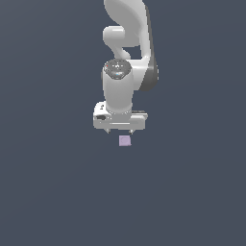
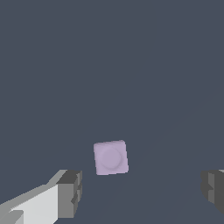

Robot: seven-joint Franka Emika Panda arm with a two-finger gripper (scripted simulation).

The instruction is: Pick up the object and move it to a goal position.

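Dark slate-blue ground fills both views edge to edge; the tabletop (image 1: 57, 192) reads as one flat, matte, unmarked plane with no seam, horizon or wall distinguishable from it. Lighting is even and shadows are faint.

Arm (image 1: 127, 43): glossy white moulded shells with rounded joints, a dark grey band along the side of the upper link, and a dark, shiny circular cap on the joint facing the exterior camera. It enters from the upper edge of the exterior view and points straight down. No brand mark, label or writing can be read on any part.

Gripper (image 1: 121, 130): a wide white block at the end of the arm, carrying two short dark fingers. In the wrist view the fingers (image 2: 70, 192) are grey, blocky and ribbed on their inner faces, one on a white mount, the other cut off at the frame edge. They stand wide apart with nothing between them: the gripper is open and holds nothing.

Cube (image 1: 125, 140): small, pale lilac, matte, with softly rounded edges. The wrist view shows a shallow circular impression on its upper face (image 2: 110, 157). It sits on the tabletop just beyond the fingertips in the exterior view, clear of both fingers and much narrower than the gap between them. Whether the fingertips are level with it or above it cannot be told. It is turned slightly askew to the line of the fingers.
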